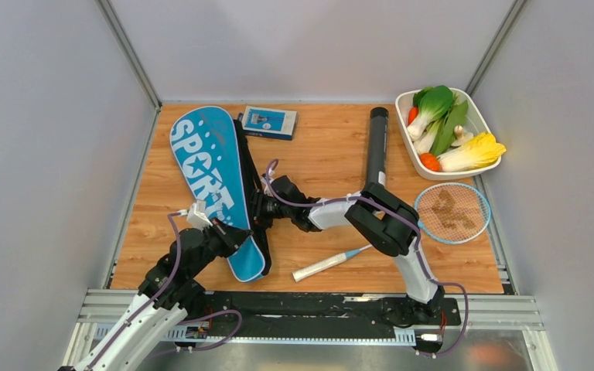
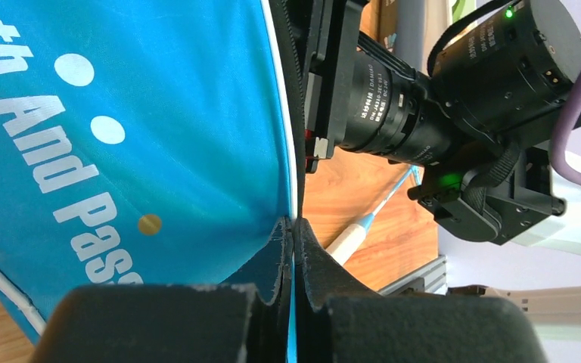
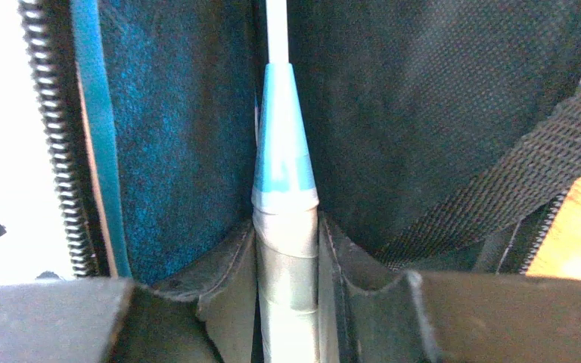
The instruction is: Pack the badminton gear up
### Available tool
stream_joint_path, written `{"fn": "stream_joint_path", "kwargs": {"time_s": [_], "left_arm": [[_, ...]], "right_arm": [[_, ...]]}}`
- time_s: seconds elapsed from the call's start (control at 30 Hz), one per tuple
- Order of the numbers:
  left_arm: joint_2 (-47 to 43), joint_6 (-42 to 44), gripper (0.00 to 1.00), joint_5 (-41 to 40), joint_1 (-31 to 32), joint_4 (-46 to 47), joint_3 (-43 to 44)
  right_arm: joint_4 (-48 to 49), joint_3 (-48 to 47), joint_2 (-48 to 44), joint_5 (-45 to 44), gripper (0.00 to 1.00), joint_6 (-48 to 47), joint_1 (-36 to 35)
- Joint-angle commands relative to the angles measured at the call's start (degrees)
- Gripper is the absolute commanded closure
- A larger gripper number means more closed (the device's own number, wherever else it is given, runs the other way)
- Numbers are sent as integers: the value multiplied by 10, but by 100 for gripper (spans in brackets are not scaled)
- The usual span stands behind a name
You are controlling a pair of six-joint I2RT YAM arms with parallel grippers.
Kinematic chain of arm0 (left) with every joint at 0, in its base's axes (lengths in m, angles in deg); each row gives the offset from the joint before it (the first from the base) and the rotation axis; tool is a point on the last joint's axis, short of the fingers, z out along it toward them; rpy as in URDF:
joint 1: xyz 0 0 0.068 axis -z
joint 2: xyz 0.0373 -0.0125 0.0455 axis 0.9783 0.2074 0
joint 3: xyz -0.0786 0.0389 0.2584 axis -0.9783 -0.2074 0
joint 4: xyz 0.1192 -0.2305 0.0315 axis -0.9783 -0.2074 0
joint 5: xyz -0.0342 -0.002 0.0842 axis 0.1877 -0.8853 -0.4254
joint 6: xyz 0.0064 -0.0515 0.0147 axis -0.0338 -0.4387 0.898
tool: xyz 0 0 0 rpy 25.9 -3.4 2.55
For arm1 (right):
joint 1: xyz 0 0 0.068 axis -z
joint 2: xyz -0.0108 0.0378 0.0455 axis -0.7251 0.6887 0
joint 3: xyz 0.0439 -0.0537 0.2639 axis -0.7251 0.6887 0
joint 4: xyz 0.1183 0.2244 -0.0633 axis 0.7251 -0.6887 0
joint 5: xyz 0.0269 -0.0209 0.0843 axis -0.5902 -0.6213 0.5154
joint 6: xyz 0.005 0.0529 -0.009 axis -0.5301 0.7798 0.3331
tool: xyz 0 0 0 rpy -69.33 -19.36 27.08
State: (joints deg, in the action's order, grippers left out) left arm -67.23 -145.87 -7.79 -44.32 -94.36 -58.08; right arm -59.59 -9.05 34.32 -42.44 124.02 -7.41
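Nearby, blue box (image 1: 269, 122), vegetable tray (image 1: 478, 116), loose racket (image 1: 454, 212)

Bare wood is left in the far middle of the table (image 1: 317, 154), between the blue racket cover (image 1: 205, 174) on the left and the black tube (image 1: 377, 147) on the right. At the far left it is bounded by the small blue box (image 1: 269, 121). The near middle is crossed by the right arm (image 1: 371, 220) and a racket (image 1: 454, 212). The far right corner is filled by the white tray (image 1: 452, 176). The cover's mouth is taken up by a second racket (image 3: 286, 227).
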Motion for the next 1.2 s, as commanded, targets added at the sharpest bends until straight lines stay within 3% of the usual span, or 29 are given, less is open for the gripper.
{"fn": "stream_joint_path", "kwargs": {"time_s": [0.0, 0.13, 0.23, 0.3, 0.33, 0.47, 0.7, 0.87, 1.07, 1.17], "left_arm": [[-5, -8, 100, 40, 7, 16, -10], [2, -10, 100, 12, 7, -1, -12], [16, -15, 100, -24, 7, -20, -8], [24, -23, 100, -44, 7, -30, -4], [31, -26, 100, -53, 7, -32, -3], [58, -41, 100, -71, 7, -36, 0], [112, -78, 100, -94, 7, -48, 4], [128, -102, 100, -128, 8, -67, 6], [119, -109, 99, -173, 7, -105, 13], [99, -79, 73, -194, 7, -118, 25]], "right_arm": [[2, -12, -2, -80, 85, 10, 3], [-63, -22, -18, -58, 60, -41, 0], [-91, 1, -54, -61, 56, -76, 3], [-95, 14, -72, -40, 63, -95, 10], [-103, 15, -75, -22, 61, -102, 15], [-121, 27, -93, 5, 43, -129, 28], [-186, 55, -158, -19, 45, -153, 41], [-233, 116, -232, -79, 46, -44, 44], [-565, 60, -282, -210, 45, 45, 30], [-632, 61, -318, -242, 44, 51, 18]]}}
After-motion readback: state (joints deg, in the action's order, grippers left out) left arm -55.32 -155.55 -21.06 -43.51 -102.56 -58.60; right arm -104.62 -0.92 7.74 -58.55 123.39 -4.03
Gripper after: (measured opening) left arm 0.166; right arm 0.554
